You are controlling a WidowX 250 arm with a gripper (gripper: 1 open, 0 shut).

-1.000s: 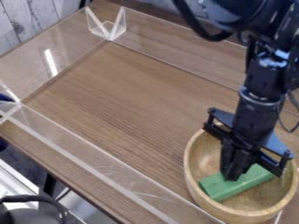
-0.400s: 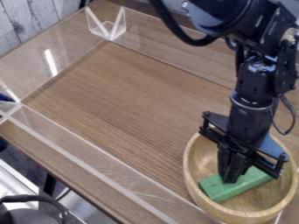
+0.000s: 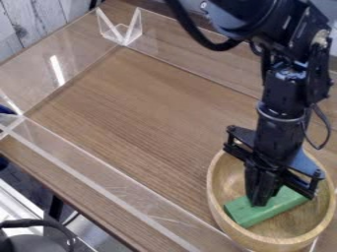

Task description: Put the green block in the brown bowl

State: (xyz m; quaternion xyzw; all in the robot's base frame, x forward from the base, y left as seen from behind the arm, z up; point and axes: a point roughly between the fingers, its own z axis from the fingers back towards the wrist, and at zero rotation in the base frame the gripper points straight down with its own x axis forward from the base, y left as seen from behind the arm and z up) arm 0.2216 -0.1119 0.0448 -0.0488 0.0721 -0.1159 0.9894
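Note:
The brown bowl (image 3: 227,202) stands at the near right corner of the table. The green block (image 3: 263,211) lies inside it, slanting from the bowl's floor up toward the right. My gripper (image 3: 267,193) points straight down into the bowl. Its black fingers are together on the block's upper part, and the fingertips hide that part. The block's lower left end rests on the wood of the bowl.
The wooden tabletop (image 3: 145,108) is ringed by a low clear acrylic wall, with a clear bracket (image 3: 118,27) at the far corner. The near wall (image 3: 93,162) runs just left of the bowl. Cables hang behind the arm at the upper right.
The hand and the block stay where they were in the bowl. Only the upper arm has leaned slightly to the left.

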